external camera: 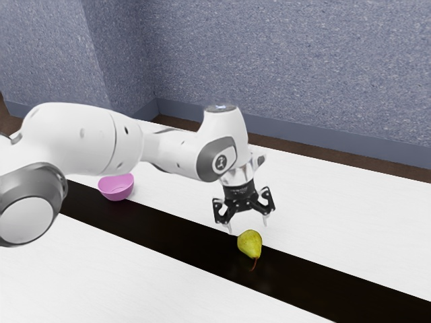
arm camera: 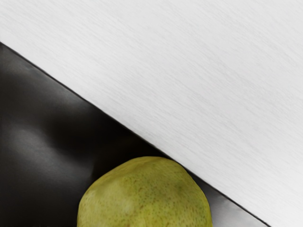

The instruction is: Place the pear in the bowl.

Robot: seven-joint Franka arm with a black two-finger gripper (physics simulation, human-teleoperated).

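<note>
On a black-striped white table, a pear, wide-spread gripper above, speckled blue-grey walls behind.

"In the exterior view, where are you looking from?"

"From beside the arm, well back, you're facing down across the white table toward the wall."

"And the wrist view?"

"You're looking down from the arm's end, close in; both views are sharing the pear and parts of the dark strip and white table."

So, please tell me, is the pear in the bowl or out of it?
Out. The pear lies on the dark strip, near the open gripper; the pink bowl stands well apart from it.
</note>
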